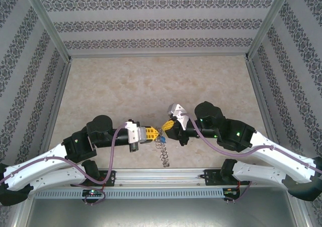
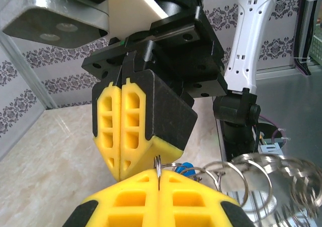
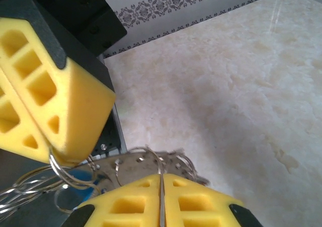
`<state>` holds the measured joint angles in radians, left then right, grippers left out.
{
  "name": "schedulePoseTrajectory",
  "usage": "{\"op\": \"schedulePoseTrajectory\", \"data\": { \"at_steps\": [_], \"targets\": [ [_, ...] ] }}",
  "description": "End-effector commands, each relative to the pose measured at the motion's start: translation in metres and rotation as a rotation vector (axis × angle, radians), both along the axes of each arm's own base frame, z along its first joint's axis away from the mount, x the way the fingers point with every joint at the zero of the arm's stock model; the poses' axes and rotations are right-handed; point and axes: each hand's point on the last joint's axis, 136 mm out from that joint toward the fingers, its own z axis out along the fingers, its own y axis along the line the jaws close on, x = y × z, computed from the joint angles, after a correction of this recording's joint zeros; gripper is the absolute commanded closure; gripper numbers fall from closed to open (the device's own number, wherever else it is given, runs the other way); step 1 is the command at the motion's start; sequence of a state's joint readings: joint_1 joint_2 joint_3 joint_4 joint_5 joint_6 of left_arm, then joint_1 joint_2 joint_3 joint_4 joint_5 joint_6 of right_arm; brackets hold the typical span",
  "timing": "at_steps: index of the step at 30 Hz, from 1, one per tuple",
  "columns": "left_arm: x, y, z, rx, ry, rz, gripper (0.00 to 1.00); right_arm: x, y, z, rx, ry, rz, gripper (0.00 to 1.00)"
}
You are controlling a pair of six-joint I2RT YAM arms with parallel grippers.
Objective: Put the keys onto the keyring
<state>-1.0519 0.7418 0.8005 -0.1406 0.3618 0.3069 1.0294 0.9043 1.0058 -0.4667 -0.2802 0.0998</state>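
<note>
Both grippers meet tip to tip above the near middle of the table. My left gripper (image 1: 154, 133) (image 2: 159, 175) is shut on a small wire loop (image 2: 158, 165) standing upright in its seam. A blue-capped key (image 2: 185, 167) (image 3: 78, 179) hangs right behind that loop. My right gripper (image 1: 166, 125) (image 3: 162, 177) is part open around the rim of the keyring (image 3: 135, 164), a flat grey plate fringed with wire loops (image 2: 240, 175). More loops dangle below the two grippers (image 1: 162, 147). The right gripper's yellow fingers (image 2: 126, 131) point down at the left gripper's tips.
The marble-patterned tabletop (image 1: 151, 86) stretches away behind the grippers, enclosed by patterned walls and metal posts. The right arm's white link (image 2: 249, 41) rises at the right of the left wrist view. A metal rail (image 1: 161, 175) runs along the near edge.
</note>
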Motion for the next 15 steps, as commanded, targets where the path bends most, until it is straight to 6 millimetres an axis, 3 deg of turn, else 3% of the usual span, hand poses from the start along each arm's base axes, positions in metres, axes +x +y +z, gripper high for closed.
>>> {"op": "schedulePoseTrajectory", "data": {
  "at_steps": [1,4,10,15],
  "targets": [
    [-0.005,-0.001,0.034,-0.103,-0.057,-0.022,1.0,-0.002,0.003,0.005,0.031,0.004,0.022,0.89],
    [-0.006,0.0,0.035,-0.107,-0.06,-0.025,1.0,-0.005,-0.004,0.006,0.036,-0.011,0.019,0.85],
    [-0.017,0.002,0.039,-0.123,-0.036,-0.078,1.0,-0.023,-0.023,0.023,0.155,-0.122,0.062,0.55],
    [-0.027,-0.002,0.042,-0.151,0.018,-0.14,1.0,-0.035,-0.024,0.021,0.202,-0.203,0.134,0.52]
  ]
}}
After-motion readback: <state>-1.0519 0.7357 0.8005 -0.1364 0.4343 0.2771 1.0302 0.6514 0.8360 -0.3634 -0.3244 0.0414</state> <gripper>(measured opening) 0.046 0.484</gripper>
